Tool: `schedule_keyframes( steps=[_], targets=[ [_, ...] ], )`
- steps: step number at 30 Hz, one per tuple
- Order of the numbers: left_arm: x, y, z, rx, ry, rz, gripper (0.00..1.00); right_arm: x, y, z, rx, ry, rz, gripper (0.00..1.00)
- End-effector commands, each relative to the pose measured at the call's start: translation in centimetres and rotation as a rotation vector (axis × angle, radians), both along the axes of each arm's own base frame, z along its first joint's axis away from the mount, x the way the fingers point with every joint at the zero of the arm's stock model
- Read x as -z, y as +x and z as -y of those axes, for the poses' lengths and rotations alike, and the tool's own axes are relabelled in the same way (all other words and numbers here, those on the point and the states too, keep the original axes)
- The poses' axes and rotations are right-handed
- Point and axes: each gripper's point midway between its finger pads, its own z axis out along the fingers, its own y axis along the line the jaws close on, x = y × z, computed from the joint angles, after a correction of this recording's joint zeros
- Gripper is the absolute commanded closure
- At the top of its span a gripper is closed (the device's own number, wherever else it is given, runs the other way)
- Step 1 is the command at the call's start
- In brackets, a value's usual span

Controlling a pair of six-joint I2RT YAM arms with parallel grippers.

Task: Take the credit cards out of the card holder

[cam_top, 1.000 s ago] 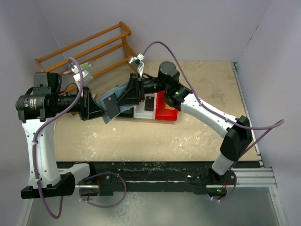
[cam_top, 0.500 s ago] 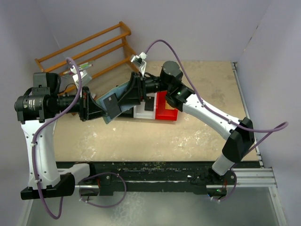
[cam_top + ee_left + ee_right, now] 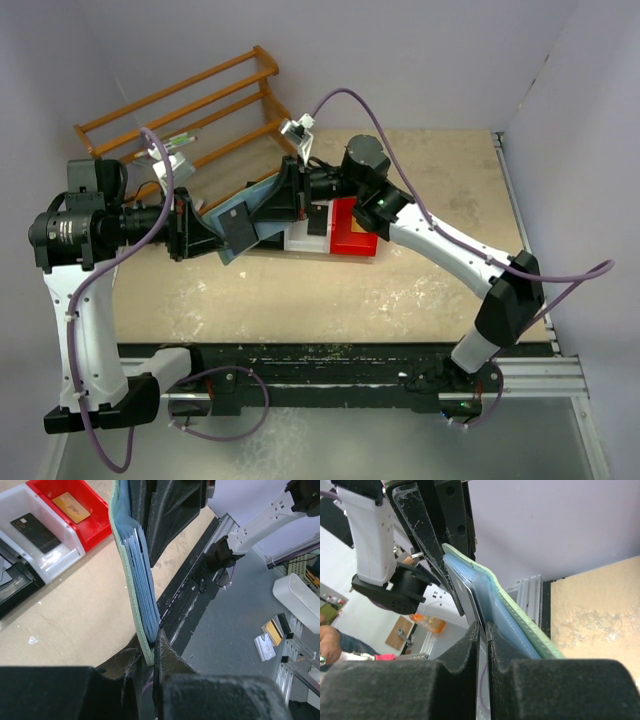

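Compared with the earlier frame, the right claw (image 3: 482, 628) is closed down where it was standing part open, and the left arm is shifted slightly outward, away from the bins. The right claw's fingers are now pressed onto the edge of a silver card (image 3: 466, 601), which is mostly seated in the card holder (image 3: 136, 580). The left claw (image 3: 150, 655) is clamped on the opposite end of the card holder.

Progress is judged at roughly two thirds. An orange card (image 3: 72, 507) is found in the red bin (image 3: 100, 527) and a black card (image 3: 35, 527) in the white bin (image 3: 62, 560). The black bin (image 3: 12, 587) is partly hidden, and a grey card is seen in the part shown. One card is left to be drawn out and, presumably, set down. Whether further cards are tucked in the pockets cannot be told.

The card holder is held in the air above the counter (image 3: 75, 615), just left of the bins, between the two claws. Only its thin side is presented to each wrist camera. In the overhead view its long axis is run diagonally, from the left claw at the near left to the right claw at the far right. The silver card is laid across that axis, with its free edge pointed toward the right claw.
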Motion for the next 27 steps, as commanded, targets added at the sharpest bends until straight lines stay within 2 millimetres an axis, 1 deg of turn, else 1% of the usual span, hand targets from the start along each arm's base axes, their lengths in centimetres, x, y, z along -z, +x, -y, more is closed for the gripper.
schedule_keyframes(
  steps=[1, 2, 5, 8, 11, 12, 14, 15, 16, 18, 20, 22, 24, 27],
  targets=[
    [-0.4, 2.4, -0.5, -0.047, 0.024, 0.09, 0.95, -3.8, -2.6, 0.6, 0.014, 0.077, 0.09, 0.94],
    [-0.5, 2.5, -0.5, -0.049, 0.024, 0.09, 0.94, -3.8, -2.4, 0.6, 0.03, 0.073, 0.092, 1.0],
    [-0.5, 2.6, -0.4, -0.045, 0.015, 0.083, 0.87, -3.8, -2.2, 0.7, 0.047, 0.07, 0.095, 1.0],
    [-0.6, 2.5, -0.2, -0.034, 0.001, 0.079, 0.85, -4.0, -2.4, 0.7, 0.042, 0.077, 0.102, 1.0],
    [-0.8, 2.1, 0.2, -0.005, -0.032, 0.068, 0.74, -4.1, -2.9, 0.6, 0.029, 0.085, 0.107, 1.0],
    [-0.8, 2.1, 0.3, 0.006, -0.043, 0.062, 0.72, -4.1, -3.0, 0.6, 0.025, 0.086, 0.105, 1.0],
    [-0.9, 1.9, 0.6, 0.024, -0.063, 0.054, 0.71, -4.1, -3.2, 0.4, 0.018, 0.088, 0.104, 1.0],
    [-0.9, 1.8, 0.7, 0.033, -0.071, 0.05, 0.72, -4.1, -3.3, 0.4, 0.014, 0.09, 0.104, 1.0],
    [-1.0, 1.6, 0.8, 0.043, -0.079, 0.048, 0.76, -4.1, -3.5, 0.4, 0.009, 0.091, 0.099, 1.0],
    [-1.2, 1.4, 0.9, 0.058, -0.088, 0.051, 0.87, -4.1, -3.7, 0.6, -0.002, 0.096, 0.088, 1.0],
    [-1.5, 0.9, 1.0, 0.075, -0.095, 0.061, 0.94, -4.1, -4.2, 0.8, -0.022, 0.094, 0.093, 1.0],
    [-2.2, 0.3, 1.2, 0.097, -0.108, 0.079, 0.97, -3.9, -4.1, 1.1, -0.024, 0.088, 0.104, 1.0],
    [-2.7, -0.3, 1.4, 0.118, -0.123, 0.089, 0.97, -3.5, -3.6, 1.3, -0.001, 0.072, 0.111, 1.0],
    [-2.9, -0.7, 1.6, 0.135, -0.14, 0.079, 0.97, -3.1, -3.2, 1.6, 0.011, 0.062, 0.107, 1.0]
  ],
)
